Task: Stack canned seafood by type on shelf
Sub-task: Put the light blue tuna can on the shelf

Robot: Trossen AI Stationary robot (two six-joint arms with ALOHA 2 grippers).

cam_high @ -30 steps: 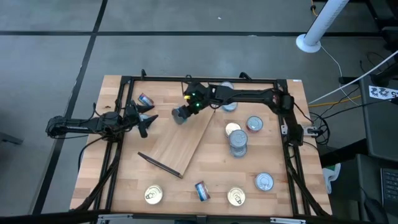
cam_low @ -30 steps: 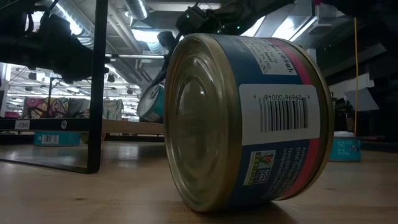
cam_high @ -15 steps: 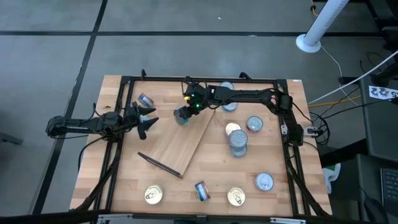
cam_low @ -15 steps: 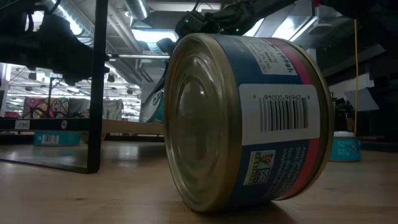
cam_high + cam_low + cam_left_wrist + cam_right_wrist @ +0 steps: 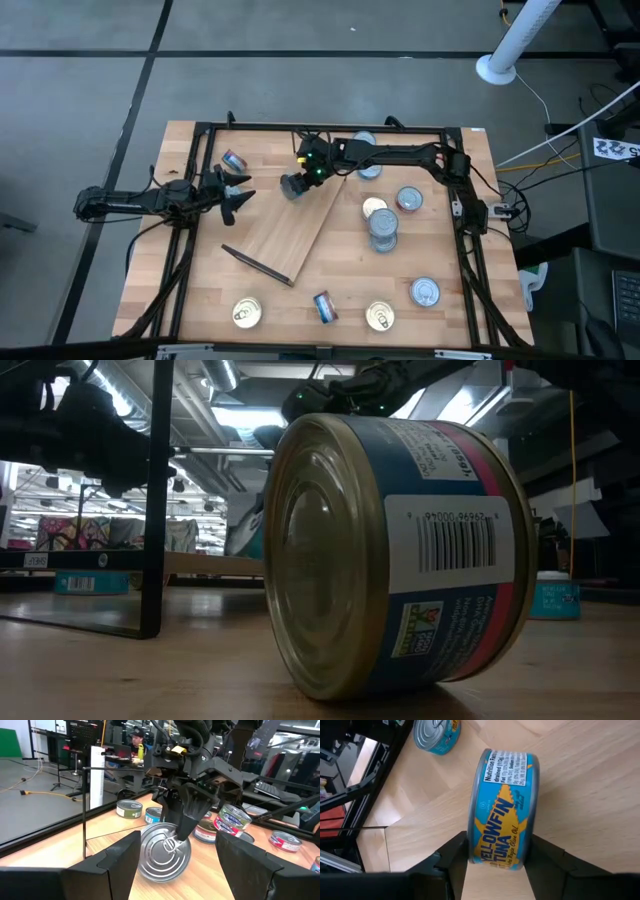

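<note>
My right gripper (image 5: 293, 184) reaches from the right to the far corner of the shelf (image 5: 290, 235), a light plywood board set askew on a dark frame above the table. It is shut on a blue "Yellowfin Tuna" can (image 5: 504, 807) with a silver pull-tab lid (image 5: 162, 852). My left gripper (image 5: 238, 196) waits open at the table's left, pointing level at that can. More canned seafood stands about: a stack of two (image 5: 383, 230), one tin (image 5: 235, 160) by my left gripper, and a blue-red tin on its side (image 5: 390, 550) near the front edge. My right gripper pinches the can across its two flat ends, one finger (image 5: 189, 817) lying on the lid and the other behind the bottom. The fingers slant down from the table's far right. The can stands on edge, label side (image 5: 492, 847) up, its rim apparently on the shelf's far corner.
Single tins sit at the right (image 5: 409, 200), under my right arm (image 5: 368, 170) and along the front (image 5: 246, 313), (image 5: 379, 316), (image 5: 425, 292). A dark frame bar (image 5: 256, 265) lies on the board's near edge. Black frame rails (image 5: 200, 140) border the table.
My right gripper has tipped a little over the board's far corner. The can in it has turned with it, and in the low view shows less of its lid than before.
</note>
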